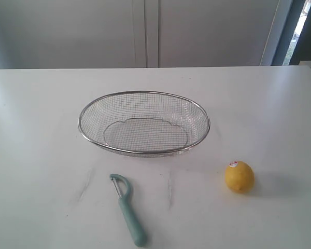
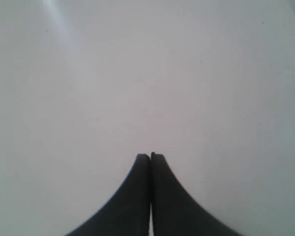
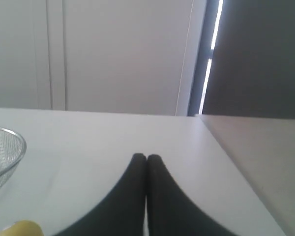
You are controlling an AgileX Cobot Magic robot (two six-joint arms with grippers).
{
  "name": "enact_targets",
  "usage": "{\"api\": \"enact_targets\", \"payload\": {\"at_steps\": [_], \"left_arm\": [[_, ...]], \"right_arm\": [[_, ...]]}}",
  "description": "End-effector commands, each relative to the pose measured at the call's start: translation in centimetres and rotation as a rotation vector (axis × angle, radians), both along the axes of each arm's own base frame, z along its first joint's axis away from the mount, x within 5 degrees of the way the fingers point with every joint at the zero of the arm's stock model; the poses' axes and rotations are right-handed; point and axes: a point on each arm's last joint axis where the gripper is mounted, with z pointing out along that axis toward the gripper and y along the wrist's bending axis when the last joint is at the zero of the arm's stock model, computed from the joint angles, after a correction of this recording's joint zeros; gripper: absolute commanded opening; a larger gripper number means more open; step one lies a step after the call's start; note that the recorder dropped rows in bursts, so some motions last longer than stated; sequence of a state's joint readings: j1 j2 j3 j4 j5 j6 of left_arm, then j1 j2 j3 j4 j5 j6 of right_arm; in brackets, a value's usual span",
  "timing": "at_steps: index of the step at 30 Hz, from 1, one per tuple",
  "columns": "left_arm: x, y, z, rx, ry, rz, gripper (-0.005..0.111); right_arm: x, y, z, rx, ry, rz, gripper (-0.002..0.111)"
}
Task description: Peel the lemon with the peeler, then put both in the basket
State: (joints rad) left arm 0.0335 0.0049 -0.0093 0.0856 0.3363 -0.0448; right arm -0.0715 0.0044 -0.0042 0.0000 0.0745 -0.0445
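The yellow lemon [image 1: 239, 176] with a small red-and-white sticker sits on the white table, front right of the basket. A peeler [image 1: 127, 208] with a pale teal handle and metal blade head lies in front of the basket, blade toward it. The wire-mesh basket [image 1: 143, 150] stands mid-table with nothing in it. No arm shows in the exterior view. My left gripper [image 2: 150, 156] is shut over bare table. My right gripper [image 3: 146, 157] is shut too, with a sliver of the lemon [image 3: 20, 229] and the basket's rim [image 3: 17, 142] at the edge of its view.
The white table [image 1: 36, 135] runs back to a pale wall with cabinet panels. A dark doorway or window strip [image 1: 300, 31] shows at the far right. The table's right edge [image 3: 236, 167] is visible in the right wrist view.
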Motion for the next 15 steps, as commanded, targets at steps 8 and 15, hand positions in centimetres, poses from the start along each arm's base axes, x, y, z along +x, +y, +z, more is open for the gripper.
{"api": "enact_targets", "payload": {"at_steps": [8,15], "left_arm": [[-0.09,0.01,-0.42,-0.006,0.021,0.006,0.0],[-0.09,0.01,-0.42,-0.006,0.021,0.006,0.0]], "right_arm": [[-0.08,0.01,0.82,-0.011,-0.103,0.001,0.0],[-0.11,0.02,1.08,-0.013,-0.132,0.001,0.0]]}}
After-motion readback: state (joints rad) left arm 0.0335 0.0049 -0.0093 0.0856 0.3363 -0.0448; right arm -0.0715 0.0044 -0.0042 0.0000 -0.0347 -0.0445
